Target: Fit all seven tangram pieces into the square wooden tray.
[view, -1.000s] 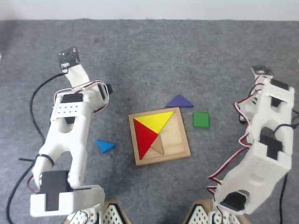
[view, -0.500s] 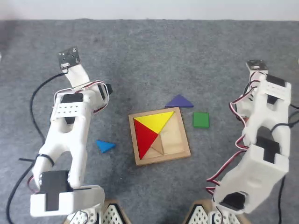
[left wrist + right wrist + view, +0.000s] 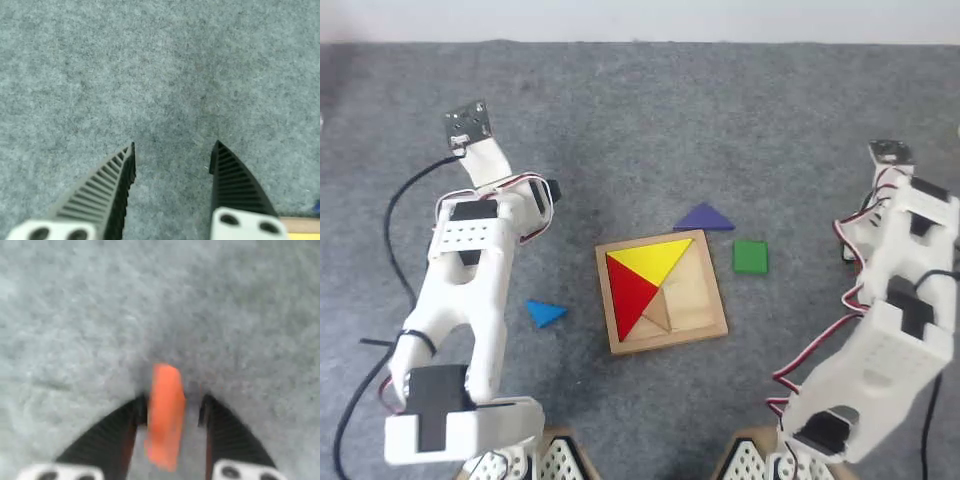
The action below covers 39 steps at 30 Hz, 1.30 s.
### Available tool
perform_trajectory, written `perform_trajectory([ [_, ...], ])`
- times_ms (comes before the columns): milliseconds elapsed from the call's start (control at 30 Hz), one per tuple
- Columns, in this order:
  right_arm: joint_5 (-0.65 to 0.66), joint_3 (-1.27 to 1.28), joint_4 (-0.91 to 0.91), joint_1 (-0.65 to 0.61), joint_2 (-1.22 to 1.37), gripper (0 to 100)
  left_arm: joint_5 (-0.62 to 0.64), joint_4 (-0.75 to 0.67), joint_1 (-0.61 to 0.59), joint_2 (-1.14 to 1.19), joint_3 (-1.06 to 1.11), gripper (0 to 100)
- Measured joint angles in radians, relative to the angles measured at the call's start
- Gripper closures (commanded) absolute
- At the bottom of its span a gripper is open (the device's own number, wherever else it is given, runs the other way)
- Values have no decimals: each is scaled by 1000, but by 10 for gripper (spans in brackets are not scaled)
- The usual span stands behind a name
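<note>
We count seven pieces in all. The square wooden tray [image 3: 718, 292] lies near the middle of the grey felt-covered worktop [image 3: 620, 120], slightly turned, and three pieces sit inside it. One large yellow triangle [image 3: 650, 260] runs along its far edge. One large red triangle [image 3: 628, 292] touches the yellow one on the left arm's side. What looks to us like one pale wood-coloured triangle [image 3: 658, 314] is tucked against the red one, and the remainder of the tray floor is bare wood.

Three more pieces lie loose on the worktop. One purple triangle [image 3: 705, 218] lies just beyond the tray's far corner, and one green square [image 3: 750, 256] just beside its right edge. One small blue triangle [image 3: 545, 313] lies apart from the tray on its left, near the left arm [image 3: 470, 290].

The seventh, a flat orange piece [image 3: 165, 425], stands edge-on between the fingers of the right gripper [image 3: 173, 399], which is partly open around it above bare worktop, well to the right of the tray. The left gripper [image 3: 175, 145] has its two fingers spread apart over bare grey felt
</note>
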Motion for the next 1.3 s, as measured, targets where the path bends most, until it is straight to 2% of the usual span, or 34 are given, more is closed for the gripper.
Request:
perform_trajectory([
  [433, 32, -3, -5, 60, -2, 800, 0, 0, 0, 0, 0, 763],
  [700, 78, -157, 146, 244, -12, 800, 0, -55, -2, 0, 35, 763],
  [867, 98, -201, 206, 242, -12, 800, 0, -64, 0, 0, 35, 763],
  [1300, 97, -201, 204, 193, 46, 800, 0, -64, 0, 0, 35, 763],
])
